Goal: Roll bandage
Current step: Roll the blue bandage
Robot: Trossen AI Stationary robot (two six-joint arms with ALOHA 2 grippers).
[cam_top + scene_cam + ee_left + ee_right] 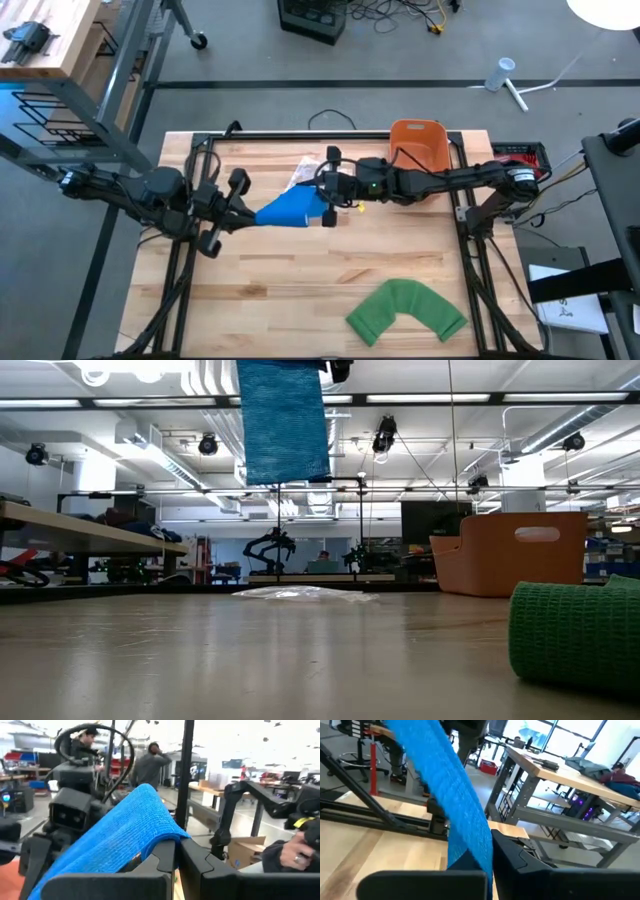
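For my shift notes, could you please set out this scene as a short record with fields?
Held item: blue woven elastic bandage, lifted off the wooden table
Left pincer: shut on one end of the blue bandage
Right pincer: shut partway along it
Lying near front right: green woven bandage, bent in an arc
At the back: orange plastic bin; crumpled clear plastic wrapper

My left gripper (240, 212) raised above table centre, fingers (192, 862) clamped together. My right gripper (328, 205) opposite, close by, jaws pinched shut. Both arms stretched inward, wrists level.
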